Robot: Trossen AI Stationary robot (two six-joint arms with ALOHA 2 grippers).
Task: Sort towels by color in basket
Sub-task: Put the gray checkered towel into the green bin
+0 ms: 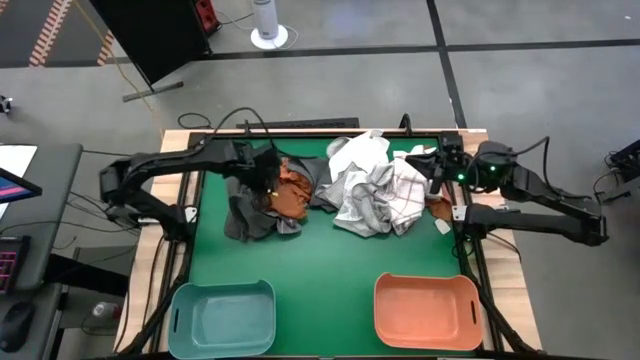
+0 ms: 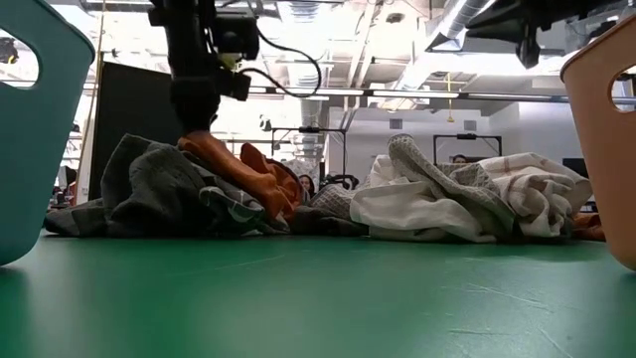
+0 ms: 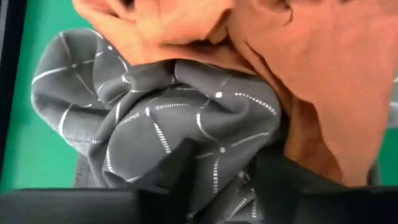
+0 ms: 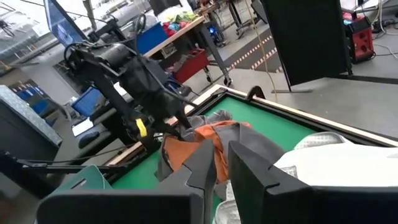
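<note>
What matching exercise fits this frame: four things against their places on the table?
Things:
1. teal basket
2. orange basket
3. orange towel
4. checked towel

Places:
A. under the left gripper
B. front edge, right arm's side
C. in the white heap, near the right gripper
D. front edge, left arm's side

Pairs: 1-D, 2-B, 3-A, 4-C
</note>
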